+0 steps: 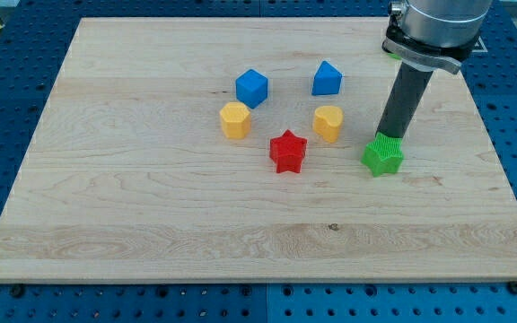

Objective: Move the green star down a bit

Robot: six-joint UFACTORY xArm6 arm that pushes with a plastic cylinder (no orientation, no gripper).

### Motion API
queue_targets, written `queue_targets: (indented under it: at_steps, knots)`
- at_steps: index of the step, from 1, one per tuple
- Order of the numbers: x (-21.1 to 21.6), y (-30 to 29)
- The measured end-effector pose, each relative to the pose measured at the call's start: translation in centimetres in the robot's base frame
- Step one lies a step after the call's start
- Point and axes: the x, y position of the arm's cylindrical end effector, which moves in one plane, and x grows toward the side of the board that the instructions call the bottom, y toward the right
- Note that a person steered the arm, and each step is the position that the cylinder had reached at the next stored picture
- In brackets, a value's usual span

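Note:
The green star (383, 157) lies on the wooden board (151, 215) at the view's right of the block group. My tip (388, 136) stands just above the star's top edge, touching or almost touching it. The dark rod slants up to the arm's grey body at the view's top right.
A red star (287, 151) lies to the left of the green star. A yellow block (328, 123) and a yellow hexagon (234, 119) lie above it. A blue cube (251, 87) and a blue block (327, 79) lie further up. The board's right edge (501, 179) is near.

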Motion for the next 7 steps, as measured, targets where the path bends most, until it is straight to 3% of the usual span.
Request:
queue_targets:
  at_steps: [5, 7]
  knots:
    - [0.7, -0.2]
    - [-0.3, -5.8]
